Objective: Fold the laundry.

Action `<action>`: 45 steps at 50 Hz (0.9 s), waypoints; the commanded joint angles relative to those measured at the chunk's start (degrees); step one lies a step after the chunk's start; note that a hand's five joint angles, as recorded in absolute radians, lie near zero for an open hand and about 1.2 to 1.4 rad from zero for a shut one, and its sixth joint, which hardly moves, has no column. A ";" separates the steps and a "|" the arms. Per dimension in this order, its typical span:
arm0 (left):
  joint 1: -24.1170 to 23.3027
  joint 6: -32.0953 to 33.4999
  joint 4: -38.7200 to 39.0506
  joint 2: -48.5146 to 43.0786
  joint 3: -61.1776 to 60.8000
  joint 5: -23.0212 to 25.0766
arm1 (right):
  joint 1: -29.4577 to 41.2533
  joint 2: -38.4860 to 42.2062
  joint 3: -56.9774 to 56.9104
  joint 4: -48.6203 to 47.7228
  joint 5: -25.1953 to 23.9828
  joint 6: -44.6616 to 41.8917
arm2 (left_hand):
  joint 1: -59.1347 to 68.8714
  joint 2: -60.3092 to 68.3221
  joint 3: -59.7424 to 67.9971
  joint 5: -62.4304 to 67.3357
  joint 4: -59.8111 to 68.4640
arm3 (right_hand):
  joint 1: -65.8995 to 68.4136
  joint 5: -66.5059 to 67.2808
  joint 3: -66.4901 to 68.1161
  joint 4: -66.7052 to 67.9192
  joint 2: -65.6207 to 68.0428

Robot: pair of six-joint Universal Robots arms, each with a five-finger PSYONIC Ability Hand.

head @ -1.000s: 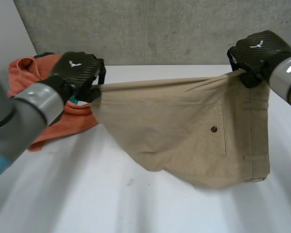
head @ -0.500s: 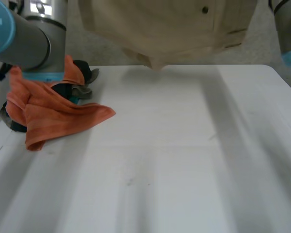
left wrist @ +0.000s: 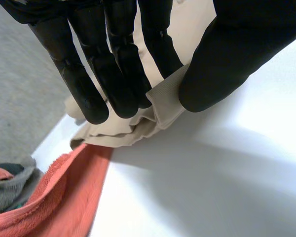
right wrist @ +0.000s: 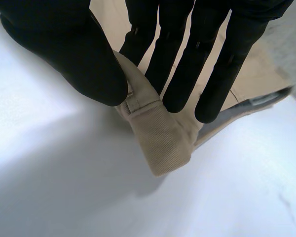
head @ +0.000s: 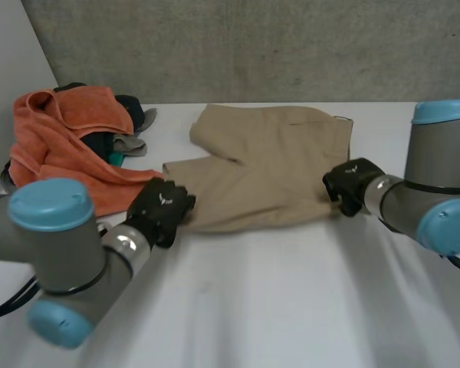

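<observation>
Khaki shorts (head: 268, 169) flat on desk (head: 291, 307), held at both near corners.
Thumb-and-finger pinches: left hand (head: 161, 208) on leg-hem corner, right hand (head: 346, 184) on waistband corner; long axis runs hand to hand, cloth beyond fingertips.

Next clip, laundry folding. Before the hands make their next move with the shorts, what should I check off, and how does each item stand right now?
1. Left hand grip: fingers and thumb pinch a leg hem of the shorts. Ok.
2. Right hand grip: fingers and thumb pinch the waistband corner. Ok.
3. Shorts down on the table, spread between the hands: ok.
4. Shorts clear of the orange towel: the towel's edge meets the leg beside the left hand. Not ok.
5. Bare table in front of the shorts: ok.
</observation>
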 commanded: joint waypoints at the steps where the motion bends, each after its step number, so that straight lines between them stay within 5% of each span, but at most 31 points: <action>1: -1.51 5.18 -19.13 16.69 -7.79 -0.15 | -0.42 -16.88 14.99 7.95 -2.15 -6.64 | 14.49 11.41 11.64 12.81 11.22 | 15.91 12.45 11.83 11.39 12.89; 4: -3.17 5.62 -34.21 23.28 -10.50 0.37 | -0.42 -22.60 22.72 10.59 -3.03 -12.34 | 14.49 11.41 11.64 12.81 11.22 | 15.91 12.45 11.83 11.39 12.89; 8: -5.63 5.44 -44.88 25.93 -12.79 1.07 | -1.30 -30.33 33.53 15.68 -2.77 -23.32 | 14.49 11.41 11.64 12.81 11.22 | 15.91 12.45 11.83 11.39 12.89; 15: -13.55 5.53 -50.01 25.94 -12.72 2.66 | -4.55 -38.25 43.40 20.00 -5.14 -31.17 | 14.49 11.41 11.64 12.81 11.22 | 15.91 12.45 11.83 11.39 12.89; 20: -11.27 6.14 -43.16 21.12 -5.34 2.31 | -5.95 -38.34 40.60 18.86 -8.39 -29.86 | 14.49 11.41 11.64 12.81 11.22 | 15.91 12.45 11.83 11.39 12.89; 27: -7.05 5.88 -24.62 8.90 9.42 -0.32 | -6.93 -27.99 28.38 5.86 -9.19 -13.43 | 14.49 11.41 11.64 12.81 11.22 | 15.91 12.45 11.83 11.39 12.89; 34: -4.41 5.71 -8.37 -3.83 24.00 -6.56 | -5.70 -19.63 18.54 -8.55 -3.75 -6.47 | 14.49 11.41 11.64 12.81 11.22 | 15.91 12.45 11.83 11.39 12.89; 45: -1.95 5.35 7.46 -25.71 42.11 -7.36 | 1.60 0.23 2.80 -27.37 5.32 -7.53 | 14.49 11.41 11.64 12.81 11.22 | 15.91 12.45 11.83 11.39 12.89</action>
